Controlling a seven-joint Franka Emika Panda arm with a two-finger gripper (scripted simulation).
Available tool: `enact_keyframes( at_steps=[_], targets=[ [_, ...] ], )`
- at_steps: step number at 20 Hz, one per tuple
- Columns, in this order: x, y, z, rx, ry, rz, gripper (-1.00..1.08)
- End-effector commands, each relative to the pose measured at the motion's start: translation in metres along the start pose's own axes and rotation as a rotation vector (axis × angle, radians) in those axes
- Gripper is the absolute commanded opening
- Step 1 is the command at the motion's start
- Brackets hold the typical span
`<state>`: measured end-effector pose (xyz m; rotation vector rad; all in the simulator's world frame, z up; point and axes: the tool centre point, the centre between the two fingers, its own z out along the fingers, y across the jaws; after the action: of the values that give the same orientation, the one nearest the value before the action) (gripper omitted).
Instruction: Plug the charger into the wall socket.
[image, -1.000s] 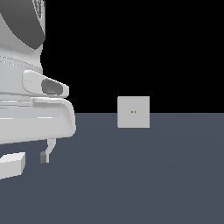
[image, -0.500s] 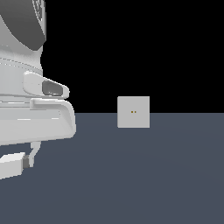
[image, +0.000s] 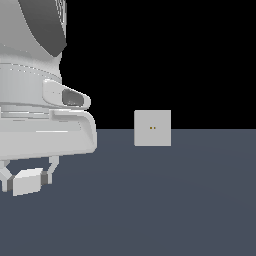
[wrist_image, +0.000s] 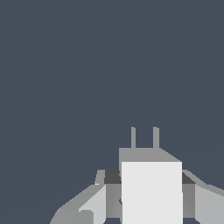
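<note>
The claw now straddles the charger, one finger on each side of the small white block at the exterior view's left edge, low over the dark counter. Half a second ago a single finger hung just beside the block, and a second ago the fingers were further toward the exterior view's right, clear of it; the arm has since drifted toward the right, and the block with it. In the wrist view the charger sits between the dark pads, its two prongs pointing away from the camera over bare counter. The fingers look pressed to both flanks, so I judge the claw to be clamped on the block. The wall socket stands upright well apart, toward the exterior view's right and further back, with its two tiny yellowish holes near the centre; it has not moved. The reach appears finished and the grasp made, with the carry just begun, so most of the task remains: carrying the block across, lining the prongs up with those holes, and pushing in. A crooked grip here would likely spoil the insertion.
</note>
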<state>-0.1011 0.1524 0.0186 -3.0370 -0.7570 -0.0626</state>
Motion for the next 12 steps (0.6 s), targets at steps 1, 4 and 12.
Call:
enact_keyframes(
  at_steps=[1, 4, 12],
  targets=[
    [0.002, 0.017, -0.006, -0.001, 0.001, 0.035, -1.00],
    [0.004, 0.048, -0.017, -0.003, 0.002, 0.098, -1.00],
    [-0.006, 0.165, -0.058, -0.012, 0.003, 0.339, -1.00]
  ],
)
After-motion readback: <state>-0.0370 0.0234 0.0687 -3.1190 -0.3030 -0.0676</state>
